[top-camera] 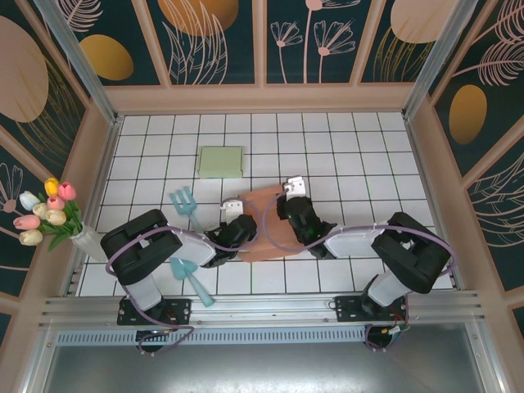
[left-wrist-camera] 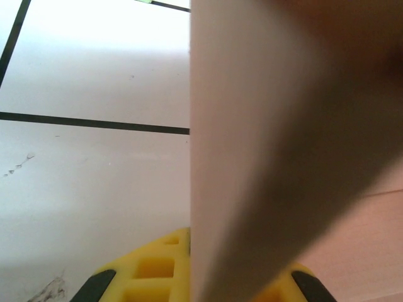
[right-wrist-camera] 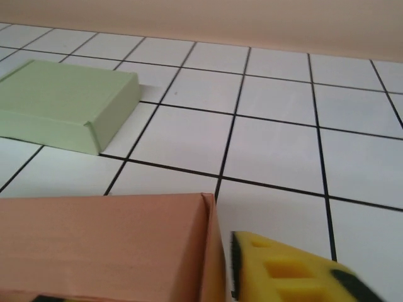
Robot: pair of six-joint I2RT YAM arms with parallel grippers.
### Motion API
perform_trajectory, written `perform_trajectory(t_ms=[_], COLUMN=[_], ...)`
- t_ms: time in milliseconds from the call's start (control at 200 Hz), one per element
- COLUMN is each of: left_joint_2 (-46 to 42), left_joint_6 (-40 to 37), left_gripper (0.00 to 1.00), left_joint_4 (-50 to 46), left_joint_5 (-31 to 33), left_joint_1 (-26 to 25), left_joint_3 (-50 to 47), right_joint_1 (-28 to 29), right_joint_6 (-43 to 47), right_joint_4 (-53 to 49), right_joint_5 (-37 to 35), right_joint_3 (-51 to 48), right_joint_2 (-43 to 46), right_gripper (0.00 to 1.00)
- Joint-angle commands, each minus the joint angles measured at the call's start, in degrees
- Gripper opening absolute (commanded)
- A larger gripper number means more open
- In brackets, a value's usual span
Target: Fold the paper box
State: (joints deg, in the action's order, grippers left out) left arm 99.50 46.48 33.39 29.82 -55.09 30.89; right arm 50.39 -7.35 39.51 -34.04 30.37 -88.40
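Observation:
The brown paper box [top-camera: 264,229] lies partly folded mid-table between both arms. My left gripper [top-camera: 237,225] is at the box's left edge. In the left wrist view it [left-wrist-camera: 201,258] is shut on an upright flap [left-wrist-camera: 252,126], which stands between the yellow fingers [left-wrist-camera: 148,274] and hides most of the right one. My right gripper [top-camera: 292,191] is at the box's far right corner. In the right wrist view it [right-wrist-camera: 195,280] is open. The box panel [right-wrist-camera: 107,245] covers the left finger, and the right finger [right-wrist-camera: 283,277] sits just beside the box's corner, a thin gap apart.
A finished green box [top-camera: 221,161] [right-wrist-camera: 60,107] lies farther back on the tiled table. Two teal tools [top-camera: 187,205] [top-camera: 193,281] lie left of the brown box. A vase of tulips [top-camera: 51,214] stands at the left wall.

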Motion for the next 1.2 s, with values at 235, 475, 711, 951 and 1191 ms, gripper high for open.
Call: perform_trajectory(t_ms=[235, 475, 711, 951, 1191], left_joint_2=[1.35, 1.79, 2.0, 1.31, -0.1], left_joint_6=[1.5, 1.74, 1.73, 1.69, 1.7], left_gripper=[0.0, 0.0, 0.0, 0.0, 0.0], left_joint_4=[-1.09, -1.56, -2.42, -2.51, -4.17], left_joint_5=[1.04, 0.76, 1.8, 1.73, 4.58], left_joint_1=[-0.28, -0.28, -0.28, -0.27, -0.27], left_joint_3=[1.8, 2.76, 3.3, 2.95, 2.42], right_joint_1=[-0.03, 0.92, 1.29, 1.33, 1.2], right_joint_6=[-1.6, 1.61, -3.63, -4.8, -10.1], right_joint_4=[-5.9, -6.65, -8.99, -7.29, -16.54], right_joint_5=[-19.56, -22.41, -7.52, -5.07, -18.54], right_joint_3=[1.26, 1.24, -1.47, -2.58, 1.63], right_joint_2=[-2.9, -2.78, 0.66, -1.42, -4.45], right_gripper=[0.15, 0.23, 0.41, 0.38, 0.15])
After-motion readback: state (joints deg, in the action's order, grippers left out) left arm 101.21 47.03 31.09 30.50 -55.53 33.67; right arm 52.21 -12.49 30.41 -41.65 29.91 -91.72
